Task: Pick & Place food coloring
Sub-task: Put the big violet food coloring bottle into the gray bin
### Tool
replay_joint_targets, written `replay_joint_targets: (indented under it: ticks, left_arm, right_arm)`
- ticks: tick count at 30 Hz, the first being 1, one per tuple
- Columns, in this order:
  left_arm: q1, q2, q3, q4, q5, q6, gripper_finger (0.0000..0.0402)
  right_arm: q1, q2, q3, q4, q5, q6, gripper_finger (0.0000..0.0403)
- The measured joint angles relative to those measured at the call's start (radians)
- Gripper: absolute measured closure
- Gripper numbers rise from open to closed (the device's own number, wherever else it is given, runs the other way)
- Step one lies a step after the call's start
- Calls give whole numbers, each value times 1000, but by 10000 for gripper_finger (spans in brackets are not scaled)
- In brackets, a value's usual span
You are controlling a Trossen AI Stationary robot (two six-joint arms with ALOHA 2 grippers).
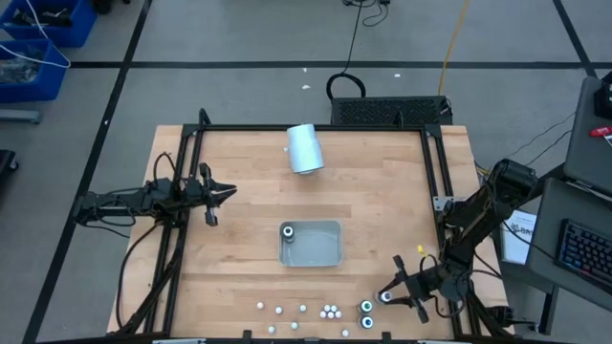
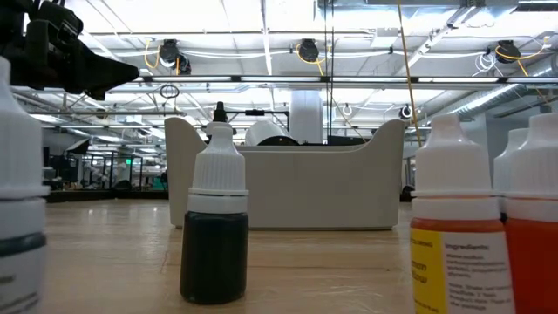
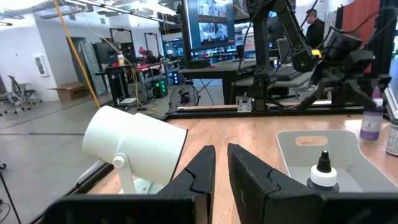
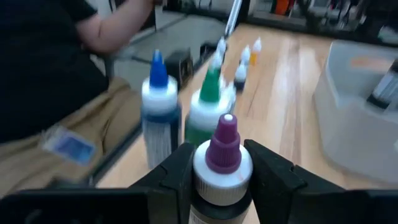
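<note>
The food coloring is a set of small bottles along the table's near edge: several white-topped ones (image 1: 304, 310) and two larger dark ones (image 1: 366, 314). One more bottle (image 1: 287, 231) stands in the grey tray (image 1: 323, 250). My right gripper (image 1: 386, 297) is at the near right, shut on a purple-capped bottle (image 4: 222, 163). Blue (image 4: 160, 106) and green (image 4: 208, 102) bottles stand just beyond it. My left gripper (image 1: 218, 191) waits at the table's left edge, slightly open, with nothing in it. My right gripper pinches the purple-capped bottle between its two fingers (image 4: 178, 171), which sit on opposite sides of the white collar (image 4: 205, 169) under the purple tip. The fingers come nearly level from the table's right side. The bottle stands upright between them. Its base is hidden, so I cannot tell if it is lifted.
A pale-blue cylinder (image 1: 305, 149) lies at the table's far middle. In the low view a black bottle (image 2: 214, 231) and orange bottles (image 2: 453, 227) stand before the tray (image 2: 288, 185). A seated person (image 4: 62, 81) is just past the near edge. Bare wood lies between the tray and the left arm.
</note>
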Motion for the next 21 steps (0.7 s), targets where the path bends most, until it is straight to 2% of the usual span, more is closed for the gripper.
replay_joint_targets:
  ticks: [6, 14, 21]
  left_arm:
    - [0, 0, 0, 0, 0, 0, 350]
    - [0, 0, 0, 1, 0, 0, 350]
    - [0, 0, 0, 1, 0, 0, 350]
  right_arm:
    - [-34, -161, 9, -132, 2, -16, 291]
    - [-162, -364, 58, -349, -1, -42, 289]
    - [-306, -398, 183, -451, -162, -130, 291]
